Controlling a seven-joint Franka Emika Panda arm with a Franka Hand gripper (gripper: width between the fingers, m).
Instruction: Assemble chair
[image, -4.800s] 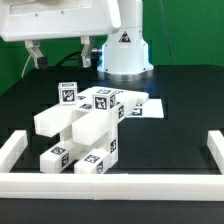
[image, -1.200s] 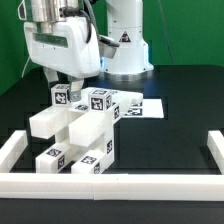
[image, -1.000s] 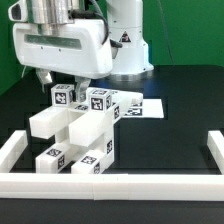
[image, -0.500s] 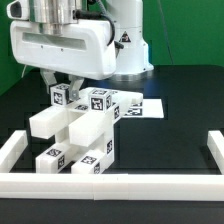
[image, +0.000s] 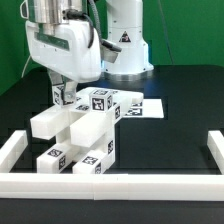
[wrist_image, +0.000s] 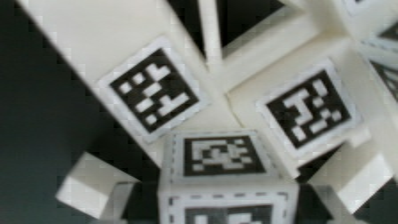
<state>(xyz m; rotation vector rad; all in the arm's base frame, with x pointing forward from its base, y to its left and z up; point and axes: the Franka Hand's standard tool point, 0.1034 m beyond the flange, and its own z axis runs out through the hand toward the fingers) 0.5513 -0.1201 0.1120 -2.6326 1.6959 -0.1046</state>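
The chair is a cluster of chunky white tagged pieces standing on the black table, at the exterior view's centre-left. My gripper hangs over its upper left end, at a small tagged block. In the wrist view that block sits between my gripper's two fingers. One finger and the other stand on either side of it. The jaws are closed on the block. More tagged faces of the chair fill the rest of the wrist view.
Low white border bars run along the exterior view's left, front and right. The marker board lies flat behind the chair. The robot's white base stands at the back.
The hand has turned about its vertical axis and dropped a little, so its fingers now straddle the chair's upper left block. The chair has shifted slightly to the left.
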